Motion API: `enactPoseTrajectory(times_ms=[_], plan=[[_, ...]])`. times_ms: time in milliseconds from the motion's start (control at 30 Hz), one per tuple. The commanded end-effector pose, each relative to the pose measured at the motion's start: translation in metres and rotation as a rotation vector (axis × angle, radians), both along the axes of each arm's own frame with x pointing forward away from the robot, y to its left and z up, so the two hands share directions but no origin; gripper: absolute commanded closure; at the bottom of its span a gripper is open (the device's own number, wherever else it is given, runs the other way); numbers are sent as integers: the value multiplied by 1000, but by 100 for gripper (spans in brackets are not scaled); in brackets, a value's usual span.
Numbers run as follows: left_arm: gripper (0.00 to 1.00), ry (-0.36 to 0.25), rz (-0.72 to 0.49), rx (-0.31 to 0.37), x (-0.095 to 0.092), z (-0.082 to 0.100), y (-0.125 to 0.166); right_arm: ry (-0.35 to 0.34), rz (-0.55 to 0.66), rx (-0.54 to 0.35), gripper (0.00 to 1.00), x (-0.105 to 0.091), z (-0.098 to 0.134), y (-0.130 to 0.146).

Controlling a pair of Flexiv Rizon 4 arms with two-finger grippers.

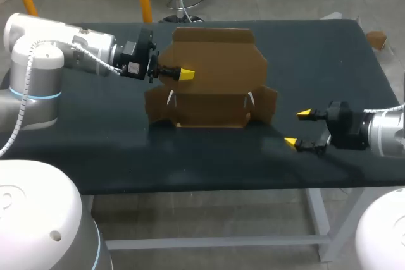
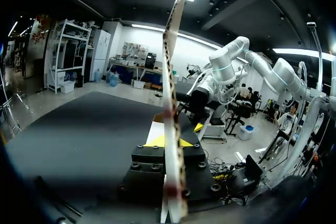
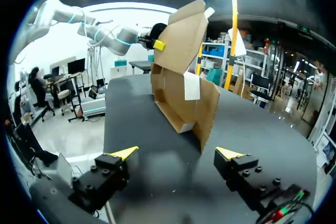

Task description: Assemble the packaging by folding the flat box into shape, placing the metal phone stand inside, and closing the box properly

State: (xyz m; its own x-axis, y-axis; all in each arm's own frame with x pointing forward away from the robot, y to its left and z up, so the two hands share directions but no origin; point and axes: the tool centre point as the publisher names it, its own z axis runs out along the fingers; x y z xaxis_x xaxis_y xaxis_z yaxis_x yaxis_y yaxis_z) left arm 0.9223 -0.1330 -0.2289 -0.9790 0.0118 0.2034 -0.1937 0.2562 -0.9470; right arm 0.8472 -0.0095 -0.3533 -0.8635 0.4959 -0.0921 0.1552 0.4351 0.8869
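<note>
On table (image 1: 95, 150) centre, I am folding box (image 1: 215, 102): left gripper (image 1: 185, 74) clamping upright panel (image 1: 218, 58), right gripper (image 1: 297, 128) spread apart nearby. Next, probably, pushing side flap (image 1: 269, 102) inward.

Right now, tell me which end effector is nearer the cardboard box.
Left. The left end effector grips a raised flap of the box; the right end effector hangs open beside it, not touching.

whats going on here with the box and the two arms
The left gripper is clamped on the upright back panel of a half-folded brown cardboard box, which stands on the dark table. The right gripper is open, off to the side of the box and not touching it. The box is open, and no phone stand shows in any view.
</note>
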Motion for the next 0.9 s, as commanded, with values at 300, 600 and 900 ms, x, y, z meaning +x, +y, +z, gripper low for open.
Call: enactPoseTrajectory(times_ms=[300,600,900], plan=[[100,1,0,2,-1,-2,0,-17,-32,45,0,45,-21,26],[100,1,0,2,-1,-2,0,-24,-58,57,2,74,-23,33],[100,1,0,2,-1,-2,0,-26,-62,84,46,93,-24,43]])
